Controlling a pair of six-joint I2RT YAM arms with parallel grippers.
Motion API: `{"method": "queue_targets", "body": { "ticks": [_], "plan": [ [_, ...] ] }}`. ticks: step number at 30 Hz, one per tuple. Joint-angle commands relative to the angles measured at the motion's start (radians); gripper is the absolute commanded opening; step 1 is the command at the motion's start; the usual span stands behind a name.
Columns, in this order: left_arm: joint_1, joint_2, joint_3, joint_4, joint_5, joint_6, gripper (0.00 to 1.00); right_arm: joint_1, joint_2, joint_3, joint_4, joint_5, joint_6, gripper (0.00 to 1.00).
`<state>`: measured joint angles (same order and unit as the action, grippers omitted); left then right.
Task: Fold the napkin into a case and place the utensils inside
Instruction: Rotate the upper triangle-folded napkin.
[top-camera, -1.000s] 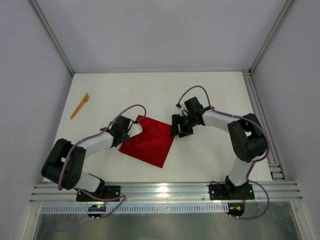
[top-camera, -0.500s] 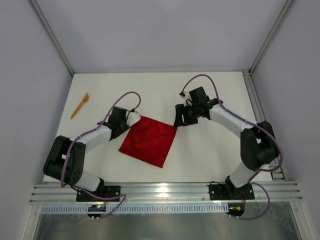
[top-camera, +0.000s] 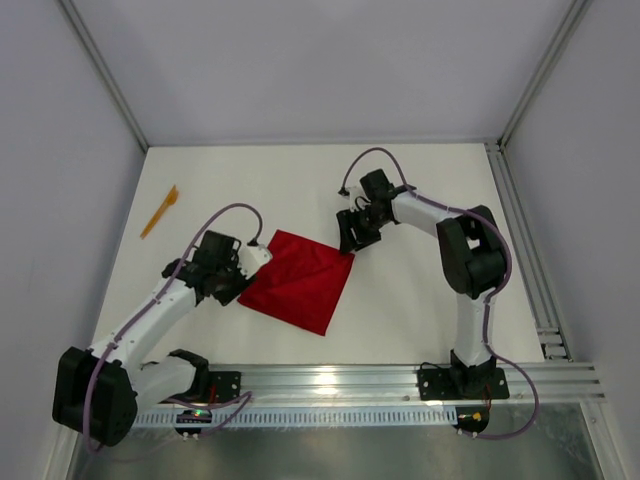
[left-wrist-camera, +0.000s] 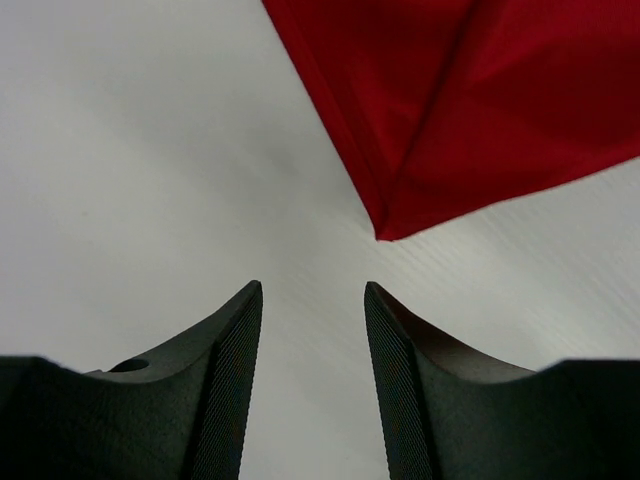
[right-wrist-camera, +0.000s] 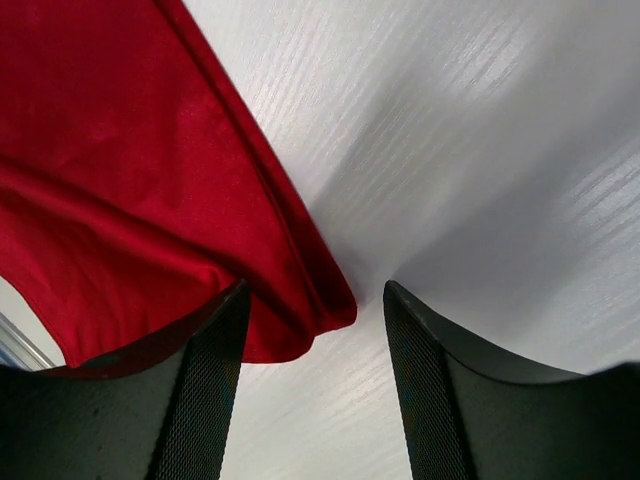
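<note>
The bright red cloth napkin (top-camera: 300, 282) lies flat, its folding unfinished, with the left hand (left-wrist-camera: 312, 300) and the right hand (right-wrist-camera: 315, 295) both apart and gripping nothing, and the slim orange plastic utensils (top-camera: 160, 211) far left.

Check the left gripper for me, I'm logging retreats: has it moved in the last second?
Yes. The left gripper has backed off the napkin, going up and slightly toward the near rail.

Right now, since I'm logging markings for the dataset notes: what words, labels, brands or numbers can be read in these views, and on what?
None: no readable text in any view.
The napkin is plain red.
The orange utensil is too small to show any mark.
The left gripper and right gripper bear no visible lettering.
</note>
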<state>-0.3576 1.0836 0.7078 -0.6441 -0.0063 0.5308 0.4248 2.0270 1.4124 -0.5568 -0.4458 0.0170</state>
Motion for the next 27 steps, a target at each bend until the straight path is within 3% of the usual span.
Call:
{"method": "queue_targets", "body": {
  "ticks": [1, 9, 15, 19, 27],
  "plan": [
    [-0.001, -0.011, -0.050, -0.123, 0.071, 0.011, 0.48, 0.002, -0.031, -0.038, -0.020, -0.033, -0.060, 0.61],
    [-0.104, 0.136, -0.110, 0.020, -0.045, -0.005, 0.50, 0.003, -0.033, -0.115, 0.018, -0.085, -0.029, 0.51],
    [-0.104, 0.286, -0.114, 0.230, -0.153, 0.012, 0.42, 0.003, -0.103, -0.236, 0.086, -0.116, 0.027, 0.43],
    [-0.095, 0.360, -0.107, 0.366, -0.247, 0.032, 0.38, 0.003, -0.142, -0.324, 0.139, -0.148, 0.087, 0.41],
    [-0.073, 0.482, -0.041, 0.596, -0.261, 0.051, 0.36, 0.003, -0.264, -0.565, 0.346, -0.178, 0.294, 0.41]
  ]
}}
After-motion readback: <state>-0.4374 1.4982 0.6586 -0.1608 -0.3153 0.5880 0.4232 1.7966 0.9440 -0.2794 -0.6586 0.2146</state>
